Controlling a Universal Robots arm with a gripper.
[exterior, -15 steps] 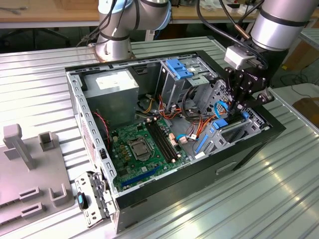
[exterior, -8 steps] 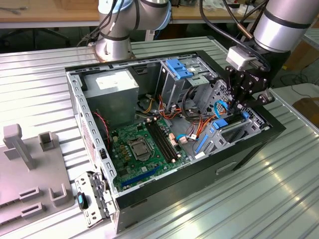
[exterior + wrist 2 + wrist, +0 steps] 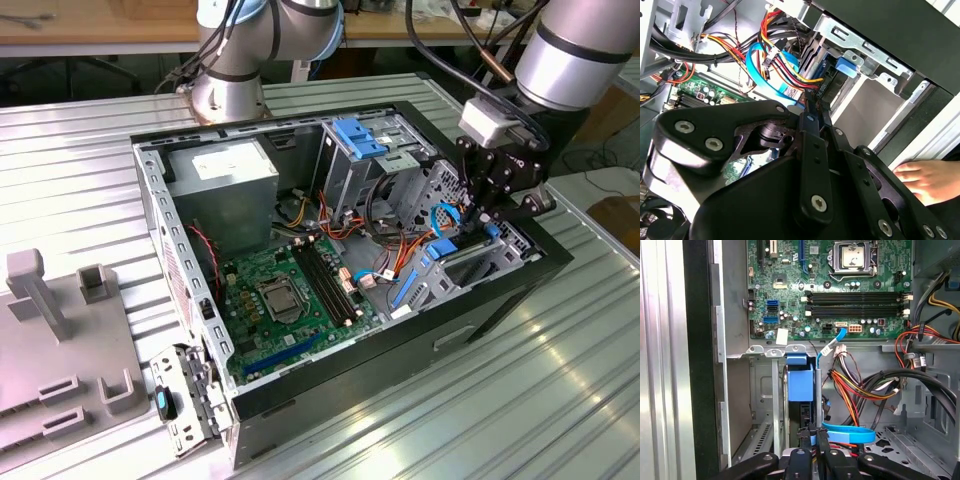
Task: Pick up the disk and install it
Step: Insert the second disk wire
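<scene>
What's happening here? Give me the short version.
The robot arm's hand is down inside the open computer case, at the drive bay on the exterior view's right. Its fingers look pinched on the dark edge of the disk, which stands on edge in the bay, just below the motherboard in the first wrist view. In the second wrist view, a person's fingers rest at the case's outer edge.

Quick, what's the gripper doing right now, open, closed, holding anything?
Gripper: fingers closed on the dark edge of the disk, which stands on edge in the drive bay of the computer case.
</scene>
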